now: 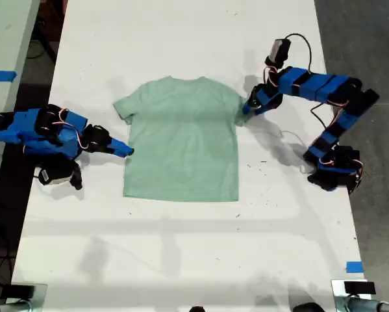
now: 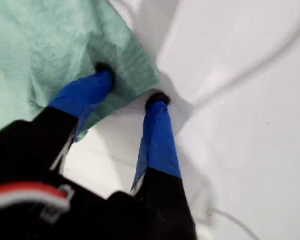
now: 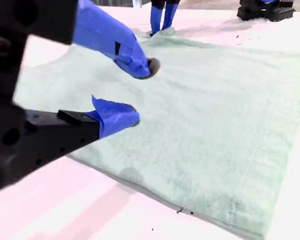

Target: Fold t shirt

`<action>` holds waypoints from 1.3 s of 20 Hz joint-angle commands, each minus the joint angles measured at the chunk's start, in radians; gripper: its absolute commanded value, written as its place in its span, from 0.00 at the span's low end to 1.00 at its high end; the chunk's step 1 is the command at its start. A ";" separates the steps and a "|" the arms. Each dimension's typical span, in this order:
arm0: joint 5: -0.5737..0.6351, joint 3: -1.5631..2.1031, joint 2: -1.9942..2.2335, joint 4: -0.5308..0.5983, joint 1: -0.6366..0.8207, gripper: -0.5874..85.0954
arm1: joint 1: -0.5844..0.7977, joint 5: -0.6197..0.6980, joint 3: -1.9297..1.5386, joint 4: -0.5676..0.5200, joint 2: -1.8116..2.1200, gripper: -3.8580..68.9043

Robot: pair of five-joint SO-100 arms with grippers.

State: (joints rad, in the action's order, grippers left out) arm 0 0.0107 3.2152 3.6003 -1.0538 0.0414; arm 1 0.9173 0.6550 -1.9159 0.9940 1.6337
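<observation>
Two blue arms flank the t shirt (image 1: pixel 182 138) in the exterior view, where it lies flat and unfolded near the middle of a long white surface (image 1: pixel 181 247), neck toward the view's top. My first hand (image 1: pixel 248 108) reaches in from the exterior view's right and meets the sleeve on that side. My second hand (image 1: pixel 124 151) lies low at the exterior view's left, its tip at the shirt's side edge below the other sleeve. Dark floor (image 1: pixel 369 45) runs along the exterior view's right, and a second pale table with a strip of blue tape (image 1: pixel 0 76) stands at its left. A small blue tape square (image 1: pixel 354 267) sits near the surface's corner at the lower right of that view.

Along the first wrist view, my first hand (image 2: pixel 132 92) stands partly spread, one fingertip (image 2: pixel 102 75) pressing on the sleeve hem of the t shirt (image 2: pixel 44 45), the other (image 2: pixel 157 100) on bare white surface (image 2: pixel 250 125) just past the cloth; whether any fabric is pinched I cannot tell.

Along the second wrist view, my second hand (image 3: pixel 137 92) hangs wide apart over the t shirt (image 3: pixel 210 125), holding nothing, the lower fingertip close to the fabric. Across the cloth, my first hand (image 3: pixel 162 20) stands at the far sleeve.
</observation>
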 commanded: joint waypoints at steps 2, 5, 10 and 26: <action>0.000 -0.006 0.006 -0.003 0.003 0.15 | 0.028 -0.025 0.086 0.080 0.026 0.08; 0.000 -0.006 0.006 -0.003 0.003 0.15 | -0.064 -0.012 0.250 0.178 0.133 0.08; 0.000 -0.006 0.006 -0.003 0.003 0.15 | -0.365 -0.011 0.563 0.150 0.075 0.08; 0.000 -0.006 0.006 -0.003 0.003 0.15 | -0.344 0.011 0.087 0.202 0.647 0.06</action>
State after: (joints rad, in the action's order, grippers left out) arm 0 0.0107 3.2152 3.6003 -1.0538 0.0414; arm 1 0.5476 0.7072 -1.6168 1.1812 1.9159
